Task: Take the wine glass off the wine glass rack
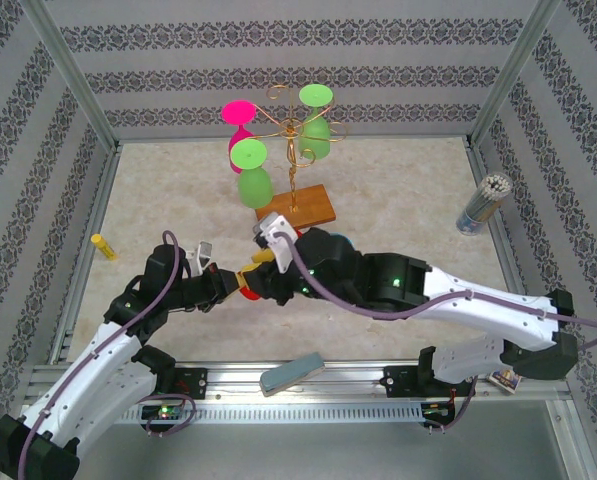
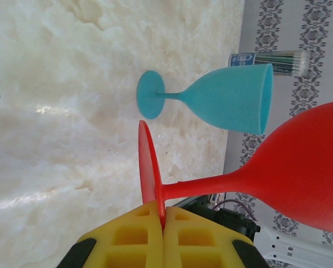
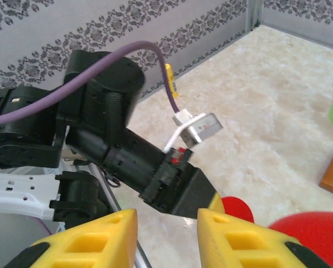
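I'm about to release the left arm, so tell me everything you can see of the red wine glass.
The red wine glass: matte, plastic-looking, with a round bowl, slim stem and flat disc foot. The left gripper is shut on the foot's edge, yellow fingers either side. It is held in the air, nearer than the teal glass, apart from it. Its foot is clear of the table.

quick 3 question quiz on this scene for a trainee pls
1. True or false: the left gripper is shut on the foot of the red glass.
2. How many glasses hang on the wine glass rack?
3. The right gripper is: A) open with nothing between its fingers, B) shut on a glass.

Key: 1 true. 2 three: one pink glass and two green glasses. 3 A.
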Action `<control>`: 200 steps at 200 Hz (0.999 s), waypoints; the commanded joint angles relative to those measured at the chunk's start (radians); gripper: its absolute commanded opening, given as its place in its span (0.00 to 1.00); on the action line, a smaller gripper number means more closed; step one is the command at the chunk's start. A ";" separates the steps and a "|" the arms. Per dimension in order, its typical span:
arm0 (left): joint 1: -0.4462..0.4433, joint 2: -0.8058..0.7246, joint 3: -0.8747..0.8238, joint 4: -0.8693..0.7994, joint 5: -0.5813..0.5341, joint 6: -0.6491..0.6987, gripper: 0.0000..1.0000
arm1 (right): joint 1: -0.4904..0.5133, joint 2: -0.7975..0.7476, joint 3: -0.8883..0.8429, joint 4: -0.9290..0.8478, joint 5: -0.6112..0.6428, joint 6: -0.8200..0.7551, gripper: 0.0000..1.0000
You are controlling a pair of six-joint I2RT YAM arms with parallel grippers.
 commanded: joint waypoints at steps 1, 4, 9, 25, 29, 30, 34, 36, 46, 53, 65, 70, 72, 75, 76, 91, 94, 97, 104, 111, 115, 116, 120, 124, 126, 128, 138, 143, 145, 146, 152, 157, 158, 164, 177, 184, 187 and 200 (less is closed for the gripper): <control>0.013 -0.017 -0.023 0.125 0.027 -0.005 0.00 | -0.086 -0.054 -0.002 -0.094 -0.092 0.074 0.38; 0.012 -0.016 -0.025 0.132 0.029 -0.007 0.00 | -0.096 -0.061 -0.008 -0.094 -0.097 0.080 0.38; 0.013 -0.017 -0.030 0.143 0.034 -0.010 0.00 | -0.110 -0.072 -0.017 -0.093 -0.104 0.087 0.39; 0.012 -0.017 -0.041 0.171 0.037 -0.014 0.00 | -0.156 -0.109 -0.044 -0.093 -0.113 0.099 0.42; 0.013 -0.017 -0.042 0.178 0.038 -0.015 0.00 | -0.166 -0.116 -0.051 -0.091 -0.119 0.100 0.42; 0.013 -0.017 -0.043 0.180 0.039 -0.015 0.00 | -0.169 -0.118 -0.052 -0.090 -0.121 0.100 0.42; 0.013 -0.018 -0.047 0.188 0.040 -0.015 0.00 | -0.181 -0.125 -0.059 -0.090 -0.126 0.102 0.42; 0.013 -0.018 -0.048 0.193 0.041 -0.016 0.00 | -0.188 -0.130 -0.063 -0.090 -0.128 0.104 0.42; 0.013 -0.015 -0.054 0.212 0.044 -0.020 0.00 | -0.212 -0.141 -0.073 -0.095 -0.134 0.110 0.42; 0.012 -0.014 -0.059 0.228 0.047 -0.023 0.00 | -0.234 -0.145 -0.082 -0.099 -0.150 0.112 0.43; 0.012 -0.014 -0.067 0.254 0.055 -0.028 0.00 | -0.260 -0.145 -0.088 -0.111 -0.162 0.118 0.43; 0.013 -0.014 -0.069 0.260 0.056 -0.028 0.00 | -0.270 -0.145 -0.091 -0.108 -0.174 0.119 0.43; 0.012 -0.014 -0.070 0.262 0.056 -0.028 0.00 | -0.271 -0.145 -0.092 -0.108 -0.176 0.118 0.43; 0.012 -0.014 -0.071 0.266 0.055 -0.029 0.00 | -0.275 -0.144 -0.094 -0.106 -0.181 0.119 0.43; 0.013 -0.014 -0.071 0.266 0.055 -0.030 0.00 | -0.276 -0.144 -0.095 -0.106 -0.183 0.119 0.43; 0.012 -0.011 -0.077 0.273 0.053 -0.030 0.00 | -0.290 -0.135 -0.099 -0.097 -0.208 0.120 0.43; 0.013 -0.011 -0.078 0.275 0.053 -0.031 0.00 | -0.292 -0.132 -0.099 -0.096 -0.213 0.119 0.43; 0.013 -0.010 -0.080 0.275 0.053 -0.031 0.00 | -0.294 -0.128 -0.099 -0.096 -0.217 0.119 0.43; 0.012 -0.010 -0.084 0.280 0.054 -0.034 0.00 | -0.297 -0.120 -0.097 -0.098 -0.223 0.115 0.43; 0.013 -0.008 -0.086 0.285 0.053 -0.037 0.00 | -0.301 -0.110 -0.095 -0.100 -0.228 0.112 0.43; 0.013 -0.008 -0.087 0.286 0.052 -0.038 0.00 | -0.302 -0.104 -0.094 -0.102 -0.231 0.109 0.43; 0.013 -0.008 -0.088 0.286 0.051 -0.038 0.00 | -0.302 -0.103 -0.093 -0.103 -0.231 0.109 0.43; 0.013 -0.007 -0.088 0.286 0.051 -0.038 0.00 | -0.304 -0.096 -0.092 -0.105 -0.233 0.107 0.43; 0.012 -0.006 -0.088 0.287 0.052 -0.036 0.00 | -0.305 -0.091 -0.092 -0.106 -0.233 0.105 0.43; 0.013 -0.006 -0.088 0.288 0.052 -0.036 0.00 | -0.305 -0.089 -0.092 -0.106 -0.233 0.105 0.43; 0.013 -0.005 -0.088 0.290 0.051 -0.036 0.00 | -0.306 -0.087 -0.092 -0.106 -0.234 0.104 0.43; 0.013 -0.006 -0.088 0.290 0.052 -0.036 0.00 | -0.308 -0.077 -0.091 -0.104 -0.238 0.100 0.42; 0.013 -0.005 -0.088 0.289 0.051 -0.035 0.00 | -0.310 -0.072 -0.092 -0.103 -0.239 0.099 0.41; 0.012 -0.005 -0.088 0.289 0.051 -0.034 0.00 | -0.311 -0.070 -0.092 -0.101 -0.239 0.099 0.41; 0.013 -0.005 -0.089 0.289 0.051 -0.033 0.00 | -0.312 -0.070 -0.092 -0.101 -0.239 0.099 0.41; 0.013 -0.004 -0.086 0.288 0.051 -0.032 0.00 | -0.313 -0.066 -0.093 -0.097 -0.242 0.099 0.39; 0.013 -0.002 -0.086 0.287 0.051 -0.031 0.00 | -0.314 -0.062 -0.093 -0.094 -0.247 0.099 0.38; 0.013 -0.002 -0.086 0.286 0.051 -0.031 0.00 | -0.314 -0.061 -0.093 -0.093 -0.249 0.098 0.38; 0.012 0.000 -0.086 0.287 0.051 -0.030 0.00 | -0.316 -0.056 -0.091 -0.091 -0.255 0.098 0.36; 0.012 0.001 -0.085 0.286 0.051 -0.028 0.00 | -0.318 -0.046 -0.086 -0.093 -0.261 0.093 0.33; 0.013 0.001 -0.085 0.285 0.049 -0.027 0.00 | -0.317 -0.041 -0.084 -0.093 -0.263 0.091 0.31; 0.012 0.001 -0.085 0.283 0.048 -0.027 0.00 | -0.318 -0.039 -0.084 -0.093 -0.263 0.091 0.30; 0.013 0.003 -0.083 0.282 0.046 -0.025 0.00 | -0.319 -0.035 -0.082 -0.093 -0.265 0.091 0.25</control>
